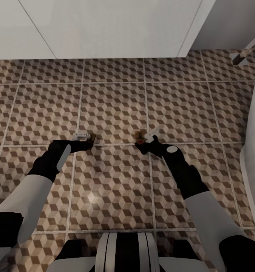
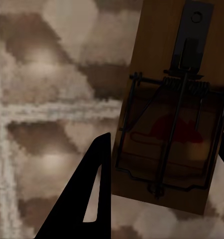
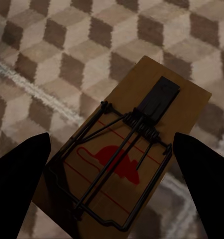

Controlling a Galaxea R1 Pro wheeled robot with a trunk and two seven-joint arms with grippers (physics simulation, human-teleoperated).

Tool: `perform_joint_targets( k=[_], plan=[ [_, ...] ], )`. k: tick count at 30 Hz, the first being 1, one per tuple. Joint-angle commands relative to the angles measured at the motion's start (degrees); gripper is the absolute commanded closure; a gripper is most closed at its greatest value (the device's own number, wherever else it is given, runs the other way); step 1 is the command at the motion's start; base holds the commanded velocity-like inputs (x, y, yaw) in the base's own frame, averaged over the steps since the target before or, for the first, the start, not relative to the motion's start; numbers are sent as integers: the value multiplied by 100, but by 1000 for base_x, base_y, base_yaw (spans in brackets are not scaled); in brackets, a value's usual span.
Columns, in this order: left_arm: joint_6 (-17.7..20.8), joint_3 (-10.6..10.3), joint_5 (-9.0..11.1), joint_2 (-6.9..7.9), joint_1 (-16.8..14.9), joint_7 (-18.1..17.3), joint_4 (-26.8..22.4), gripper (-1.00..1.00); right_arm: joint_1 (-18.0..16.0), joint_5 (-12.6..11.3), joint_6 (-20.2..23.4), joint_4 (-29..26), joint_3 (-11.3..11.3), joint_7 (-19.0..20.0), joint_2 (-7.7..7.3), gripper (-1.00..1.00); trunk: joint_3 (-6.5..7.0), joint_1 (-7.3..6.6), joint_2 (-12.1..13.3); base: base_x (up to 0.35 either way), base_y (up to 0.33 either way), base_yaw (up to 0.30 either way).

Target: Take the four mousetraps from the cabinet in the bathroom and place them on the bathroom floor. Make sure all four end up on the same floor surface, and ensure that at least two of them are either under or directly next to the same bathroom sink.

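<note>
L gripper (image 1: 83, 141) low over the bathroom floor (image 1: 112, 109), fingers either side of a mousetrap (image 2: 174, 107) – in the L wrist view one dark finger (image 2: 89, 194) sits at the board's edge, the other just at the far edge; looks clamped on it, board tilted. In the head view that trap (image 1: 82, 136) shows as a small pale/brown bit at the fingertips, by a grout line.

R gripper (image 1: 145, 142) likewise down near the tiles, w/ a second mousetrap (image 3: 129, 159) between its two dark fingers (image 3: 17, 179) – jaws spread wider than the board, gap each side, so not squeezing it; can't tell if the board lies on the tiles. Red mouse print + wire bar face the cam. Head view: brown board (image 1: 140, 136) at the R fingertips.

Beyond both arms – white vanity front (image 1: 104, 30) along the far tile edge.
</note>
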Motion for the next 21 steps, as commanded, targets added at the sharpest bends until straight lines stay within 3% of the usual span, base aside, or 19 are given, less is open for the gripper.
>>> perform_joint_targets(
  k=[1, 6, 21],
  plan=[
    [26, -20, 37, 7, -2, 30, -11, 100, -2, 62, 18, -9, 24, 38, 2, 100, -3, 2, -3, 0, 0, 0],
    [25, -20, 37, 7, -2, 30, -28, 100, -2, 63, 18, -9, 127, 38, 1, 100, -3, 7, -5, 0, 0, 0],
    [11, -20, 37, 17, -2, 27, -187, 100, -2, 71, -37, -190, 142, 8, -11, 100, -3, 7, -5, 0, 0, 0]
  ],
)
